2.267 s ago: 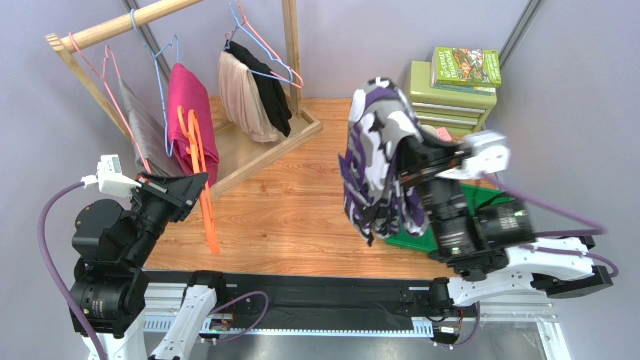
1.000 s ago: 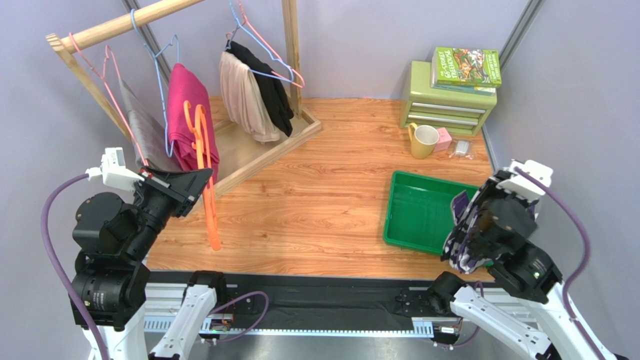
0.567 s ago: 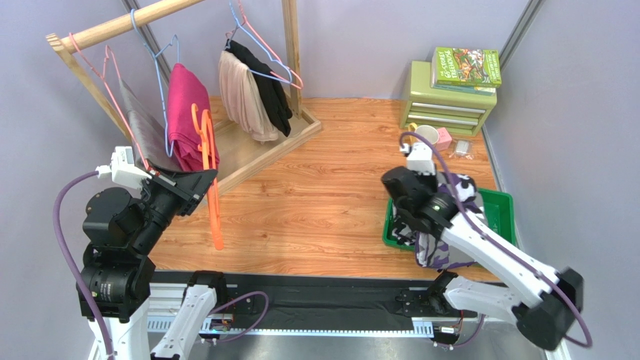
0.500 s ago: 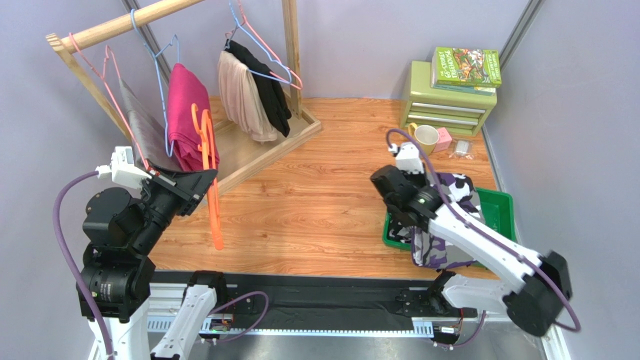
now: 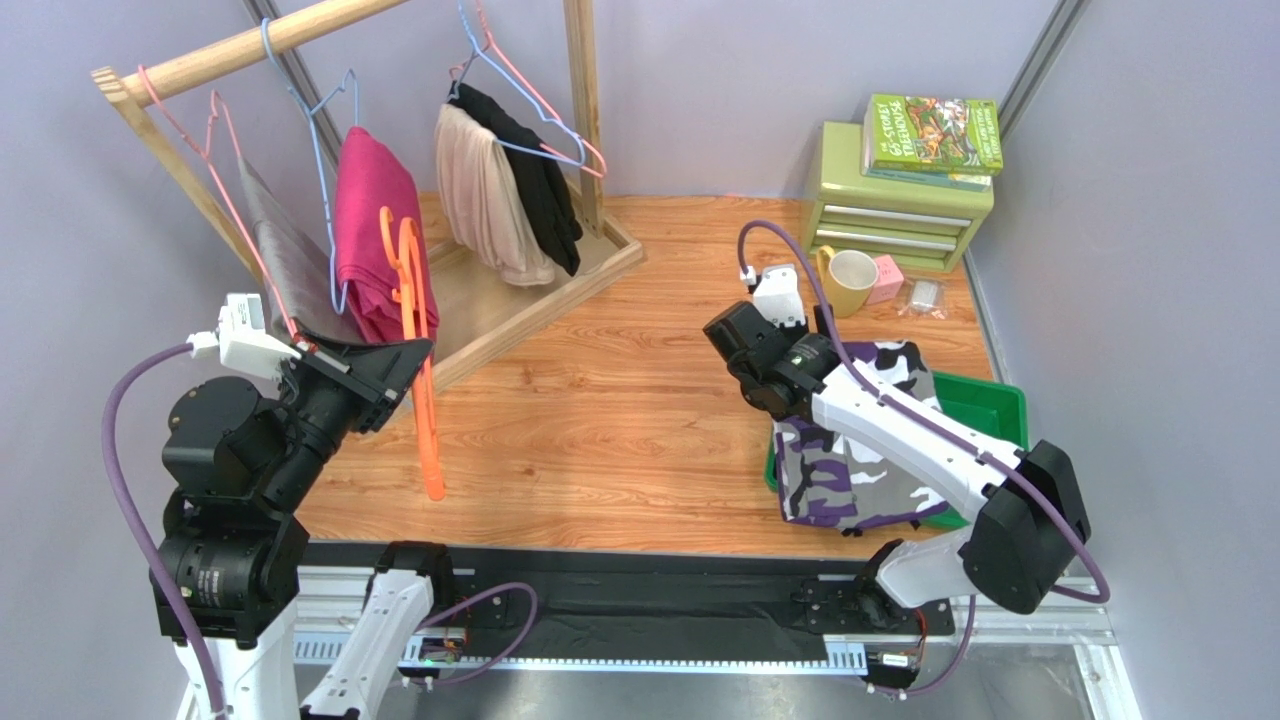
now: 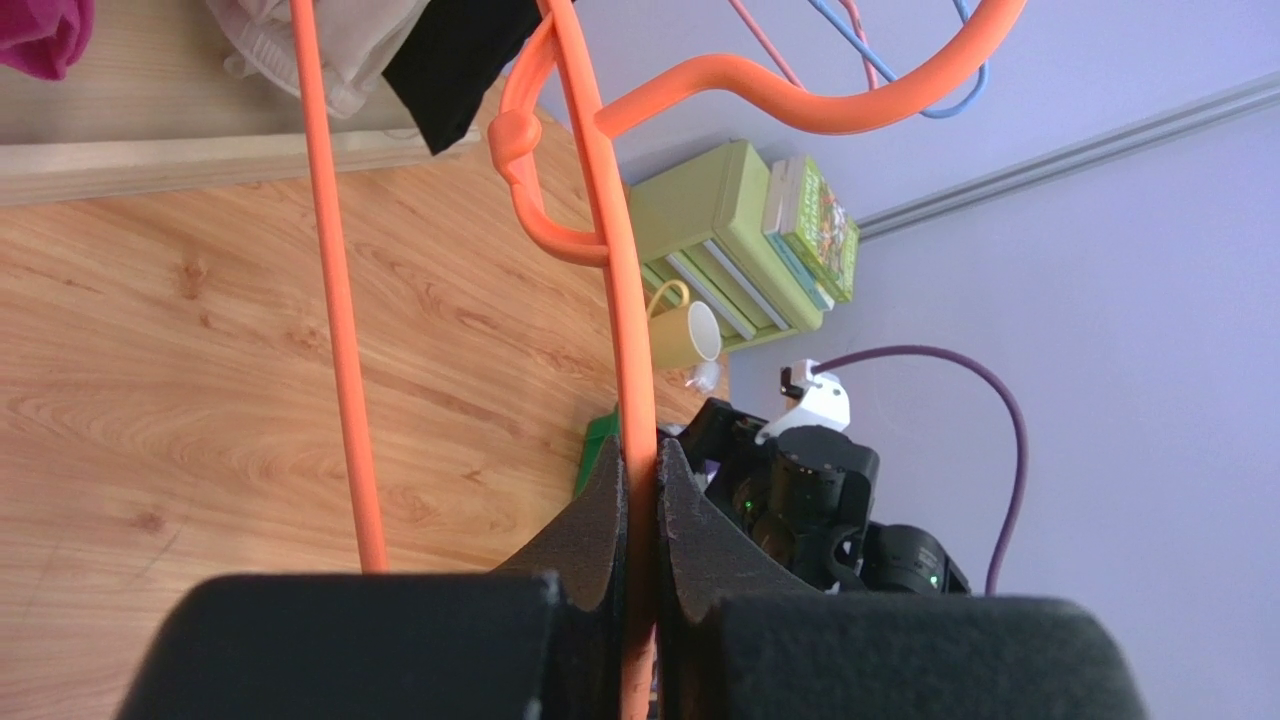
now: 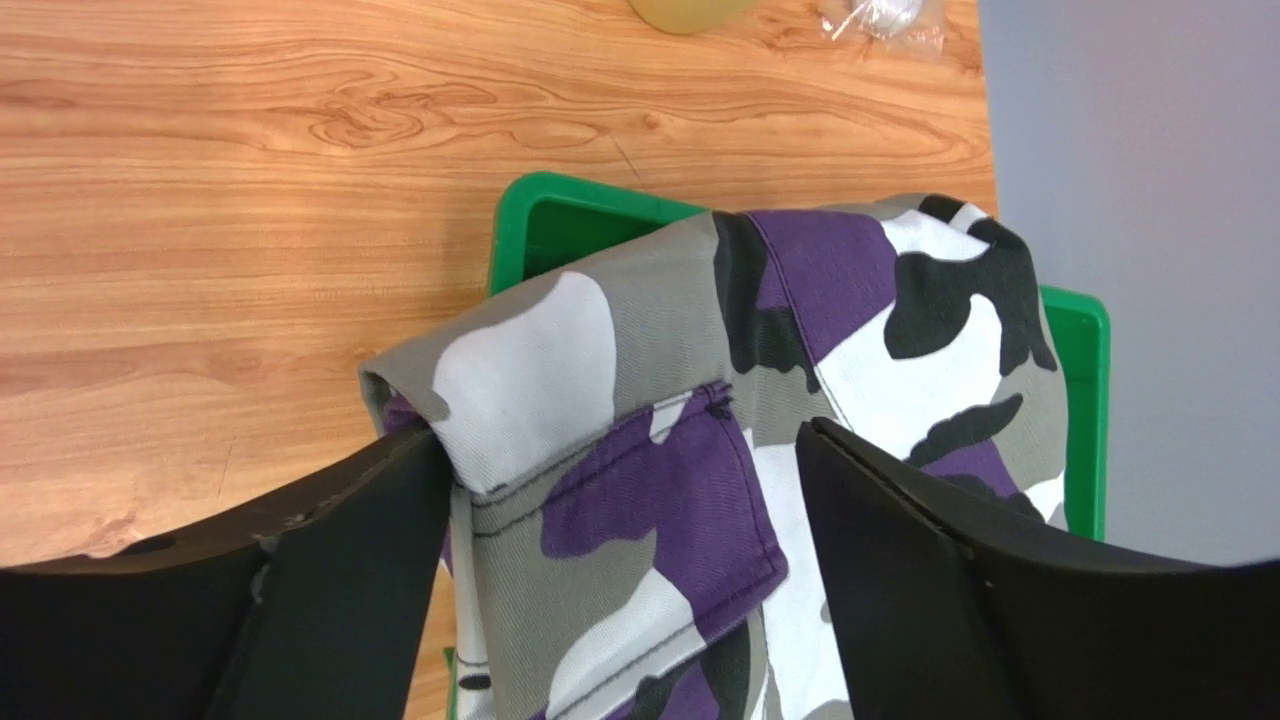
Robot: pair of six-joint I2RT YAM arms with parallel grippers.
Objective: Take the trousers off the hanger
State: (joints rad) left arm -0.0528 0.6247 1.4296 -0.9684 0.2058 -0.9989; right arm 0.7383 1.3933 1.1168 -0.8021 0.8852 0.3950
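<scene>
**Finding 1 – removed pair.** The camouflage trousers (image 5: 857,450) lie bunched at 4 o'clock on the bench (image 5: 631,390). They are heaped in the green tray (image 5: 1004,399) and spill over its left and near rims. They hang on nothing. The tray looks to be the collecting place for garments taken down.

**Finding 2 – right arm.** The right pincer (image 7: 616,443) hangs directly above that heap with its jaws wide apart, and a folded corner of the cloth lies below the gap. It grips nothing. One finger (image 7: 346,525) sits just beside that corner, and contact there cannot be ruled out. In my judgement the spread stance lets the cloth settle free in the tray.

**Finding 3 – left arm.** The left pincer (image 6: 639,458) is clamped on the bar of the orange hanger (image 6: 619,308) at 9 o'clock. The hanger is bare, with its hook end uppermost and its lower end above the bench. It appears to be the one the camouflage trousers were taken from.

**Finding 4 – other pair.** The magenta trousers (image 5: 368,225) hang folded from the wooden rail (image 5: 256,45) at 10 o'clock, just beside the orange hanger. This pair is not part of the task. The beige garment (image 5: 481,195) and black garment (image 5: 549,188) at 11 o'clock are outside the task.

**Assessment.** One pair is done and none is outstanding. The left arm is occupied, so the hanger probably needs setting down. The overhanging cloth could slide off the tray.
</scene>
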